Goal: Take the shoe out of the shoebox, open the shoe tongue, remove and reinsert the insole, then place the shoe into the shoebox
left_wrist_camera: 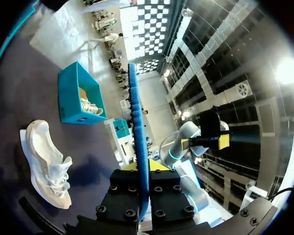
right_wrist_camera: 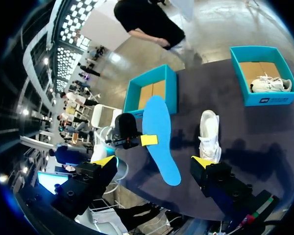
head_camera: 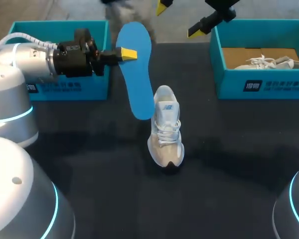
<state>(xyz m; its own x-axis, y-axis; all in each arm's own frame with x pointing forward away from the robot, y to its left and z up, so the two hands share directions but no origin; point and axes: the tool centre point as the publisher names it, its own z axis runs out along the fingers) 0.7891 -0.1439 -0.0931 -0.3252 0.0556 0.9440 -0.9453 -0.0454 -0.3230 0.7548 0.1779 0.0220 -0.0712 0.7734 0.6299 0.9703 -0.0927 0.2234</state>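
A white sneaker (head_camera: pixel 165 132) stands upright on the dark table, toe toward the front. My left gripper (head_camera: pixel 128 54) is shut on a blue insole (head_camera: pixel 137 74), held in the air just behind and left of the shoe. In the left wrist view the insole (left_wrist_camera: pixel 138 137) runs edge-on between the fingers, with the sneaker (left_wrist_camera: pixel 46 169) off to one side below. My right gripper (head_camera: pixel 182 20) hangs open high over the table's far edge. From the right wrist view, the insole (right_wrist_camera: pixel 159 137), the sneaker (right_wrist_camera: pixel 209 134) and the left gripper (right_wrist_camera: pixel 137 139) all lie well ahead of its spread fingers.
A teal shoebox (head_camera: pixel 97 84) sits at the back left behind my left arm, and its inside looks empty (right_wrist_camera: pixel 154 93). A second teal shoebox (head_camera: pixel 259 74) at the back right holds another white shoe (head_camera: pixel 271 62).
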